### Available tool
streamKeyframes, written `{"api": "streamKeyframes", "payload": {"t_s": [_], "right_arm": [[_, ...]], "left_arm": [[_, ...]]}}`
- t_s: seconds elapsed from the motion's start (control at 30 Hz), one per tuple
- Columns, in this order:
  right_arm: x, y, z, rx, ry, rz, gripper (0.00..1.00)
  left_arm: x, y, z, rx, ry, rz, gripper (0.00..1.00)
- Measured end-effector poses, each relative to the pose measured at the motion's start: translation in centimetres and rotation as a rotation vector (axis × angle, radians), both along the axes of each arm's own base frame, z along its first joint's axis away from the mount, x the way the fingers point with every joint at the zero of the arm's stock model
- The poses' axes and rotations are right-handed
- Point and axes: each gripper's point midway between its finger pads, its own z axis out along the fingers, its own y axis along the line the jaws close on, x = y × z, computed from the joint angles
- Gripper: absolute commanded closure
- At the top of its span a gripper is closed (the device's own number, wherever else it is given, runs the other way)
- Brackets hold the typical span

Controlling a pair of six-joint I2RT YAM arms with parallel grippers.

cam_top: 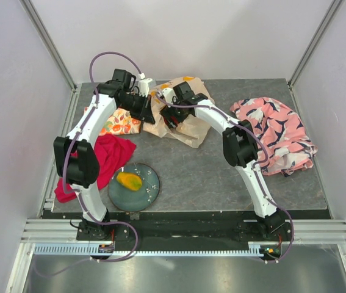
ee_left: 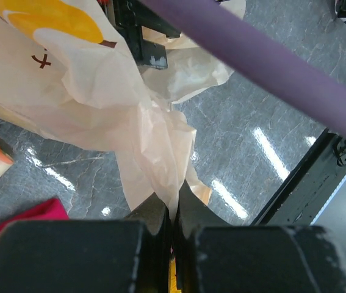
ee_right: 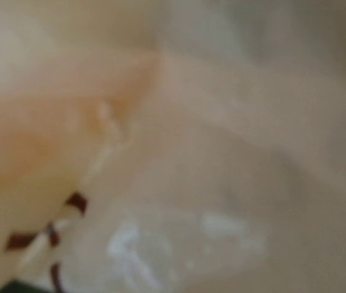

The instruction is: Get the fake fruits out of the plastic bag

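The plastic bag (cam_top: 188,125), cream with yellow banana print, lies crumpled at the back middle of the table. My left gripper (cam_top: 147,110) is shut on a bunched edge of the bag (ee_left: 130,104), with the plastic pinched between its fingertips (ee_left: 173,206). My right gripper (cam_top: 171,118) reaches into the bag from the right. Its wrist view shows only blurred cream plastic (ee_right: 191,152), and its fingers are hidden. One fake fruit, a yellow-orange mango (cam_top: 129,180), lies on a grey-green plate (cam_top: 148,194). Other fruits are hidden.
A red cloth (cam_top: 108,157) lies left of the plate. An orange-fruit-printed cloth (cam_top: 121,122) lies behind it, under the left arm. A pink patterned cloth (cam_top: 276,133) lies at the right. White walls and metal rails surround the table.
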Motion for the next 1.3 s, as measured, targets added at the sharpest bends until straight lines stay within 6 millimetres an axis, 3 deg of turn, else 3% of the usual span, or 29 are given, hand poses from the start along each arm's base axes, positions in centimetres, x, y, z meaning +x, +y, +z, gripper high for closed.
{"api": "streamKeyframes", "payload": {"t_s": [0.13, 0.23, 0.3, 0.43, 0.57, 0.6, 0.63, 0.73, 0.77, 0.87, 1.0, 1.17, 1.3], "right_arm": [[0.3, -0.3, 0.3, -0.021, -0.022, 0.001, 0.49], [-0.8, -1.1, 0.9, -0.038, -0.013, 0.006, 0.5], [-2.1, -2.0, 2.4, -0.047, -0.009, 0.02, 0.5], [-5.3, -3.5, 8.9, -0.013, -0.076, 0.077, 0.49], [-9.8, -5.6, 17.3, 0.059, -0.202, 0.157, 0.47], [-11.1, -6.0, 19.3, 0.082, -0.234, 0.185, 0.48], [-12.2, -6.3, 21.2, 0.111, -0.267, 0.215, 0.48], [-15.3, -6.2, 24.9, 0.19, -0.318, 0.302, 0.49], [-16.1, -5.8, 25.4, 0.209, -0.321, 0.33, 0.49], [-18.1, -3.7, 24.9, 0.245, -0.275, 0.421, 0.5], [-20.7, 0.9, 20.1, 0.257, -0.096, 0.565, 0.5], [-22.2, 4.9, 13.8, 0.231, 0.122, 0.641, 0.5], [-22.9, 7.1, 10.7, 0.215, 0.232, 0.616, 0.5]], "left_arm": [[0.4, -0.1, 0.4, -0.003, -0.013, 0.0, 0.99], [1.1, -0.2, 0.8, -0.005, -0.029, 0.001, 0.98], [1.7, -0.3, 1.0, -0.005, -0.041, 0.003, 0.98], [3.4, -0.2, 1.3, 0.013, -0.075, 0.02, 0.98], [4.9, 0.1, 1.6, 0.043, -0.112, 0.049, 0.98], [5.1, 0.2, 1.7, 0.048, -0.119, 0.057, 0.93], [5.3, 0.4, 1.7, 0.055, -0.124, 0.065, 0.71], [5.7, 0.7, 1.8, 0.068, -0.134, 0.081, 0.34], [5.8, 0.8, 1.8, 0.075, -0.136, 0.092, 0.29], [6.4, 1.7, 2.5, 0.108, -0.167, 0.128, 0.2], [5.5, 3.7, 5.6, 0.141, -0.244, 0.186, 0.17], [1.1, 7.9, 13.0, 0.145, -0.421, 0.296, 0.17], [-2.0, 11.9, 16.5, 0.137, -0.513, 0.397, 0.17]]}}
